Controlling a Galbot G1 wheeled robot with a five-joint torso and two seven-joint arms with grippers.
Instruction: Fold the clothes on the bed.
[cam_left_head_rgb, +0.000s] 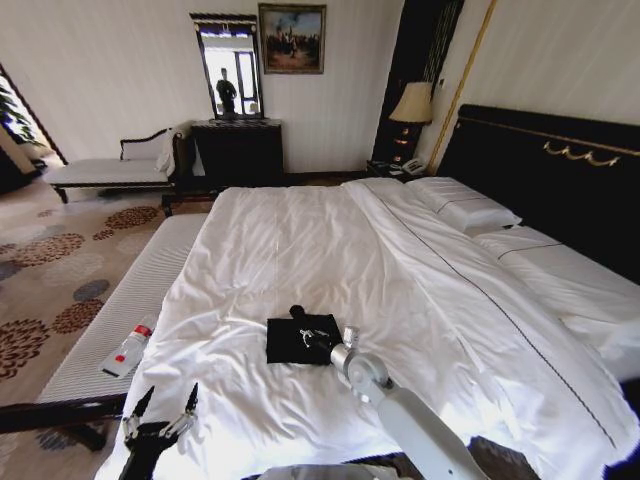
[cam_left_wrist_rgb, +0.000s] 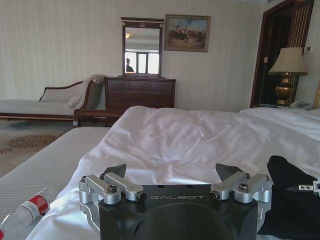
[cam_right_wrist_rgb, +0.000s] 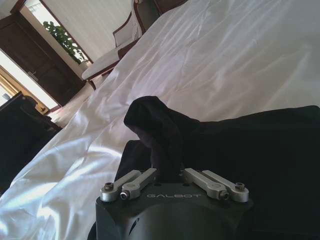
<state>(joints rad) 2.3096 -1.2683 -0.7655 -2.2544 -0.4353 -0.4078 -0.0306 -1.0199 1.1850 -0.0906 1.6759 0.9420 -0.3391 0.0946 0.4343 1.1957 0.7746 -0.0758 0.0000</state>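
Note:
The clothes are one black T-shirt (cam_left_head_rgb: 290, 345), lying as a small dark rectangle on the near part of the bed's white duvet (cam_left_head_rgb: 300, 240). My right gripper (cam_left_head_rgb: 312, 337) reaches in from the lower right and sits over the shirt. In the right wrist view the right gripper (cam_right_wrist_rgb: 169, 169) is shut on a pinched-up ridge of the black T-shirt (cam_right_wrist_rgb: 160, 130), which rises above the flat cloth. My left gripper (cam_left_head_rgb: 162, 405) hangs open at the bed's near left corner, apart from the shirt. The left wrist view shows the left gripper (cam_left_wrist_rgb: 172, 172) open and empty, with the T-shirt (cam_left_wrist_rgb: 290, 195) off to one side.
A pale striped bench (cam_left_head_rgb: 120, 300) runs along the bed's left side with a plastic water bottle (cam_left_head_rgb: 130, 348) on it. Pillows (cam_left_head_rgb: 465, 205) and the dark headboard (cam_left_head_rgb: 560, 170) stand at the right. A chaise (cam_left_head_rgb: 105, 170) and a dark dresser (cam_left_head_rgb: 238, 150) line the far wall.

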